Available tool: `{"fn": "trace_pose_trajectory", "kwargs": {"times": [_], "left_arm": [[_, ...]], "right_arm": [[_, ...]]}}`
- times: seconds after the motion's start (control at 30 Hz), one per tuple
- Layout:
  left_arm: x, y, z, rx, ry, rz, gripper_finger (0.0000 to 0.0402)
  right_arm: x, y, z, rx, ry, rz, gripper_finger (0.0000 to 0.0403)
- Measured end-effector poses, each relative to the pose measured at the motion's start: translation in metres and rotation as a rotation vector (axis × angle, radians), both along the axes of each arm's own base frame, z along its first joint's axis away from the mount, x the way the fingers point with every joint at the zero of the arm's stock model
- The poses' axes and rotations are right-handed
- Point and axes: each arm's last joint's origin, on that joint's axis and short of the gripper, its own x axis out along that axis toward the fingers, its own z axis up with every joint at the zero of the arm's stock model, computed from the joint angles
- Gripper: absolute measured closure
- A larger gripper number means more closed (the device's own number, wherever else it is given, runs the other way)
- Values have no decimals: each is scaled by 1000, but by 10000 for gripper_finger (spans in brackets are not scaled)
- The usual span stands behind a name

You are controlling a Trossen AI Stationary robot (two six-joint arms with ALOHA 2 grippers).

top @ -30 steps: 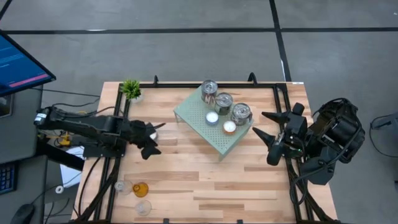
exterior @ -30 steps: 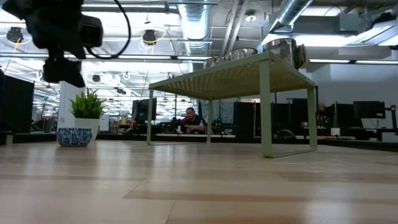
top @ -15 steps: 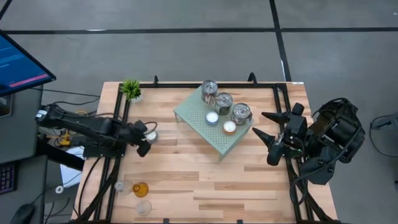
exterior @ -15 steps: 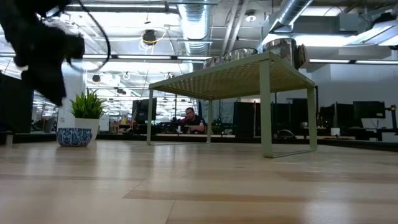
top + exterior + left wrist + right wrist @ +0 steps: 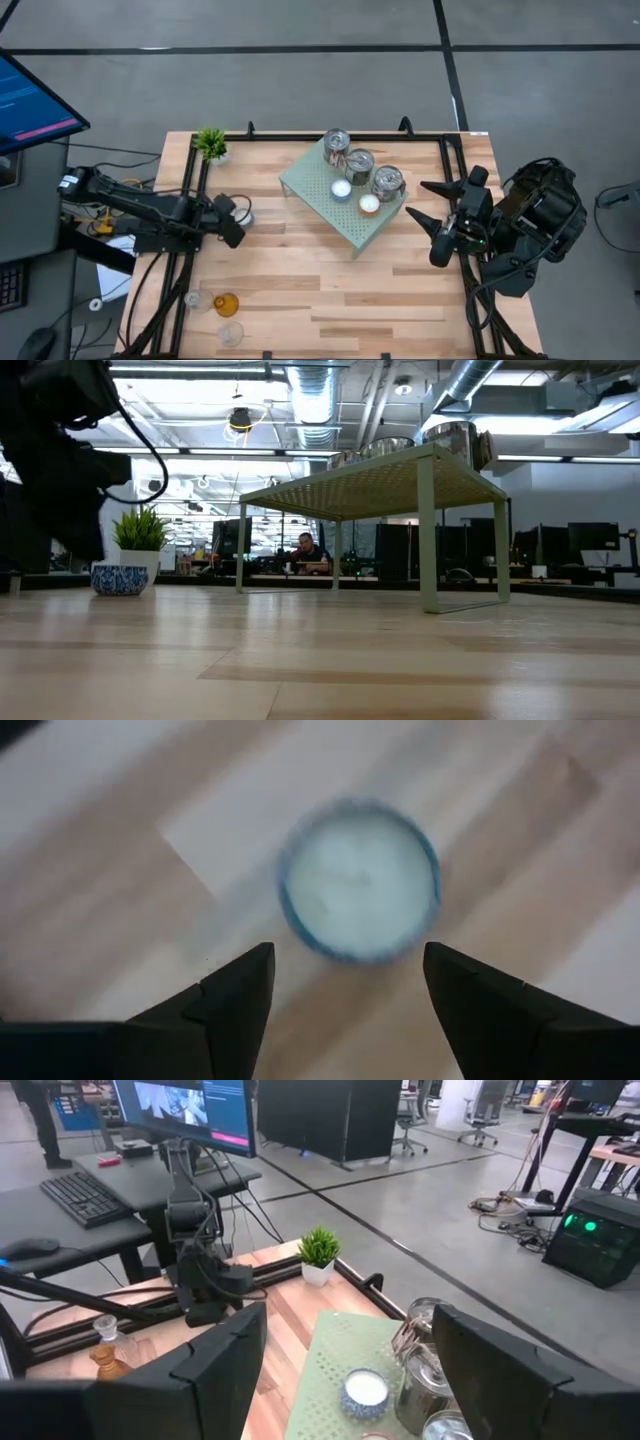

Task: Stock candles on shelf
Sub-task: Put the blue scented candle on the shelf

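Wooden desk under my cameras carries the green shelf near its far edge, three tins and two tealights on top. I have the left gripper above a white candle by the desk's left edge, fingers apart. Right gripper waits spread at the right edge.
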Motion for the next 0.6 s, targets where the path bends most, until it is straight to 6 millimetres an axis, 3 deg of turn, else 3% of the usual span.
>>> {"fn": "trace_pose_trajectory", "kwargs": {"times": [0.37, 0.6], "left_arm": [[7, 1, 2, 76, -68, 24, 144], [23, -5, 9, 47, -183, -165, 144]], "right_arm": [[0, 0, 0, -14, 10, 2, 127], [-1, -1, 0, -13, 8, 2, 127]]}}
